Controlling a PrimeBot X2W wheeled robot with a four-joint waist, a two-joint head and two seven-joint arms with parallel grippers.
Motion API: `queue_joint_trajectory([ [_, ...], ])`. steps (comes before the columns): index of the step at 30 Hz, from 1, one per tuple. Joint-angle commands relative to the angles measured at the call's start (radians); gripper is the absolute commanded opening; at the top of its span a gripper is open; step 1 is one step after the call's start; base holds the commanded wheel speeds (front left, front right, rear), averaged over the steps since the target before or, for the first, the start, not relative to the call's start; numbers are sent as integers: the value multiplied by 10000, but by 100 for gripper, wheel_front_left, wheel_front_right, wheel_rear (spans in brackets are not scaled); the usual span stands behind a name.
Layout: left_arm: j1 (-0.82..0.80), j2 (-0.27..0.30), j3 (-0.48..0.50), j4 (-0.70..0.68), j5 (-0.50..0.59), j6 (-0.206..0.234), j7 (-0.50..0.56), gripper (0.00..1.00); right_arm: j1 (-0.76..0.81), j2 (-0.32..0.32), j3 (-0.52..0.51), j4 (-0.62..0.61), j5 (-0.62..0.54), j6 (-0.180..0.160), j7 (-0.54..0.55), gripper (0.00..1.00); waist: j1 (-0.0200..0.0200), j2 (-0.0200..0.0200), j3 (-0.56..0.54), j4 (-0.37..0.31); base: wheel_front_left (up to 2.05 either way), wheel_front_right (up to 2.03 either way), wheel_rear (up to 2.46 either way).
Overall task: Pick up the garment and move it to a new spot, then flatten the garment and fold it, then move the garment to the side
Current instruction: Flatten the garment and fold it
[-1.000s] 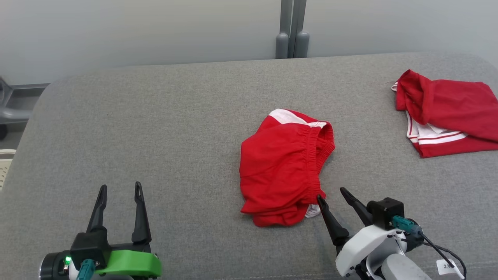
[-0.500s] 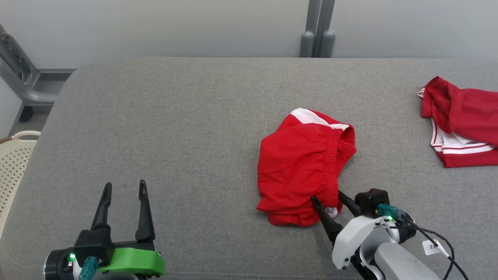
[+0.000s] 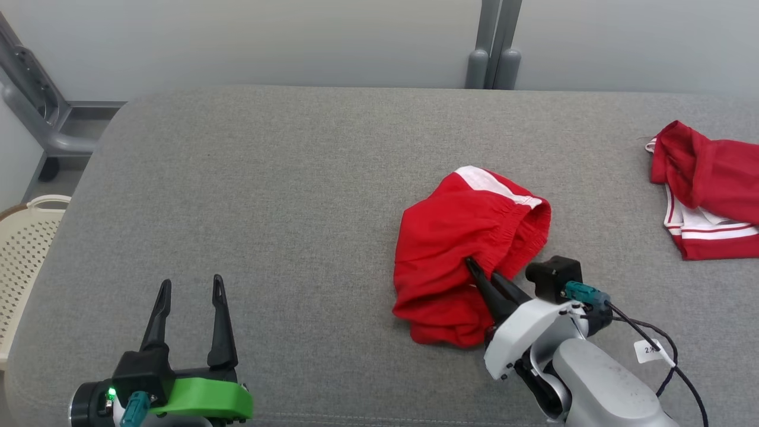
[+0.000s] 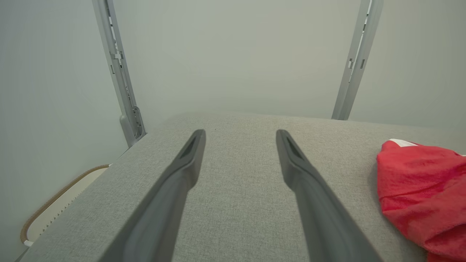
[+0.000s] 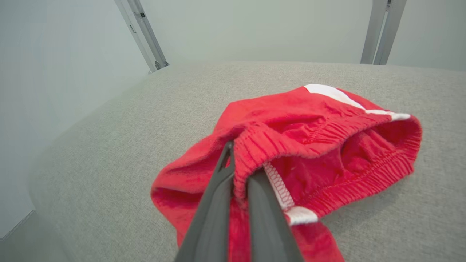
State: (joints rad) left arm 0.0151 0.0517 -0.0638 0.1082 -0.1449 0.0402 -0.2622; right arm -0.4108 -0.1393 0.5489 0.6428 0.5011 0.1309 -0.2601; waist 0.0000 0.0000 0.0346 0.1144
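A crumpled pair of red shorts (image 3: 462, 249) with a white stripe lies right of centre on a grey padded table (image 3: 267, 178). The right gripper (image 3: 472, 265) reaches in from the lower right. It is pinched shut on the elastic waistband at the near edge of the shorts, and the right wrist view shows the cloth clamped in its jaws. The left gripper (image 3: 191, 283), at the lower left, stands wide open and holds nothing. The shorts rest on the table, so the task looks barely begun. The grasp is made, but lifting, moving, flattening, folding and setting aside all remain. Another red garment (image 3: 711, 196) lies at the right edge.
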Motion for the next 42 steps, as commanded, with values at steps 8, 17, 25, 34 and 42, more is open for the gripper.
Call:
queue_joint_trajectory([
  [8,114,-13,-92,61,-114,56,-23,100,-236,8,-71,-2076,693,-2,-64,0,0,0,-290,-118,0,0,0],
  [17,187,-14,-198,71,-157,93,-23,100,-213,-172,-909,-2538,631,-4,-66,0,0,0,-460,-87,0,0,0],
  [25,112,-11,-357,132,-177,45,-23,100,-1114,-696,-1313,-497,687,-2,165,0,0,0,-446,-11,0,0,0],
  [34,-114,-11,-921,242,-289,44,-23,100,-2896,-823,-682,2008,877,-2,229,0,0,0,-304,405,0,0,0],
  [42,-451,-12,-1847,337,-478,88,-23,100,-4015,-993,-328,4055,1003,-4,130,0,0,0,106,1206,0,0,0],
])
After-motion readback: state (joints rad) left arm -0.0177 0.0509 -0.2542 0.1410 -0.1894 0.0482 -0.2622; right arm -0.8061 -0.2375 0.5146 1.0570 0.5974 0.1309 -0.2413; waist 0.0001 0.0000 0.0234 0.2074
